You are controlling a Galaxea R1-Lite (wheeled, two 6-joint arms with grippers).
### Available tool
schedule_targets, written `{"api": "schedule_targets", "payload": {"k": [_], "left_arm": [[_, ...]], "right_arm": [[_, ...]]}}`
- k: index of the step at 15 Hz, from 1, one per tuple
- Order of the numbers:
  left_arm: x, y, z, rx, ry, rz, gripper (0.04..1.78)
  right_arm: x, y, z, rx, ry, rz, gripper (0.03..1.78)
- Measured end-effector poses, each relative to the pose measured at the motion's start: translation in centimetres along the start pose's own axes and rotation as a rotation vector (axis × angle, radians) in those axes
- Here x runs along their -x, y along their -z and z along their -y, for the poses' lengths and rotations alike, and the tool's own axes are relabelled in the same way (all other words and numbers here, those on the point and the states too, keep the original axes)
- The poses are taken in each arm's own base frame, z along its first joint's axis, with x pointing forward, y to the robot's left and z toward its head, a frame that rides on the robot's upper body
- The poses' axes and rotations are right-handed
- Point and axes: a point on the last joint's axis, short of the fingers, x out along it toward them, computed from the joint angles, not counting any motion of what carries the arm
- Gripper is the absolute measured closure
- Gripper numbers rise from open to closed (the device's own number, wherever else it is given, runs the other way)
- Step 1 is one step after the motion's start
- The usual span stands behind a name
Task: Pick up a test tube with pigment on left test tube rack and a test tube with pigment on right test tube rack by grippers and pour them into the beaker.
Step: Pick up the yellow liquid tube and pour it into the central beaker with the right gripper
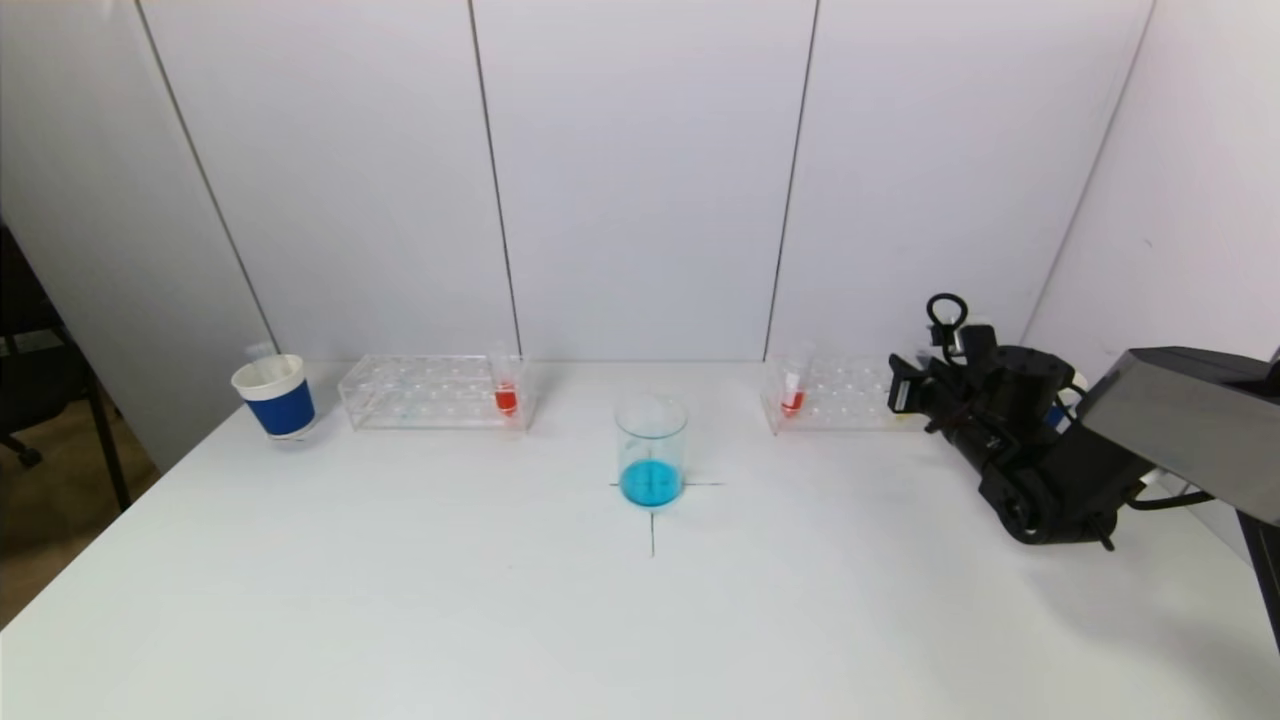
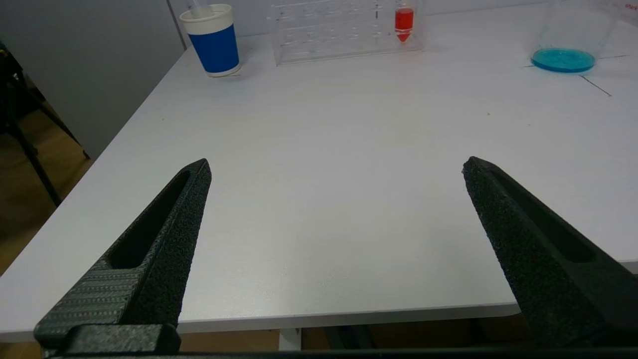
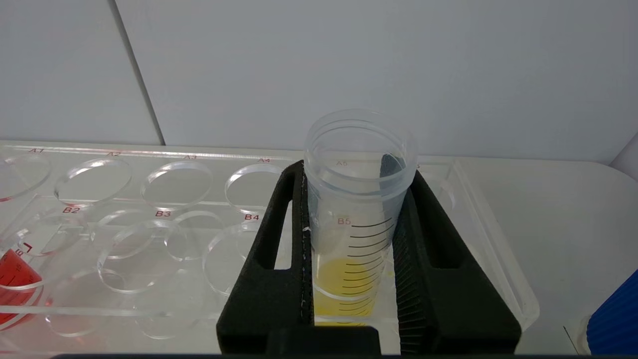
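Yellow-pigment test tube point(image 3: 356, 209) clamped in right pincer point(image 3: 351, 259) at rack point(image 3: 149, 219), left pincer point(image 2: 336, 169) wide open.

You are looking at the beaker point(image 1: 651, 449) sitting mid-table point(image 1: 400, 600). Behind it and to its left, the left rack point(image 1: 430, 392) is standing, a tube point(image 1: 506, 385) sitting in the end nearest the beaker; a cup point(image 1: 274, 395) is standing farther left. Behind the beaker to its right, the right rack point(image 1: 830, 396) is holding a tube point(image 1: 793, 388) at its near end, and the right gripper point(image 3: 351, 234) is closing around another tube point(image 3: 356, 209) at its far end.
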Motion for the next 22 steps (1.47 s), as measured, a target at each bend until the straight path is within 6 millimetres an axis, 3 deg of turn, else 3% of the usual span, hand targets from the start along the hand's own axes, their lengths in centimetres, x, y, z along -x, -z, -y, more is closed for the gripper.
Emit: {"api": "schedule_targets", "payload": {"k": [12,17,22], "left_arm": [[0.0,0.0,0.0,0.000,0.000,0.000,0.06],[0.0,0.0,0.0,0.000,-0.001,0.000,0.06],[0.0,0.0,0.0,0.000,0.000,0.000,0.06]], "right_arm": [[0.4,-1.8,0.2,0.040,0.004,0.031,1.30],[0.9,-4.3,0.8,0.045,0.010,0.035,1.30],[2.1,-8.1,0.8,0.053,0.004,0.037,1.30]]}}
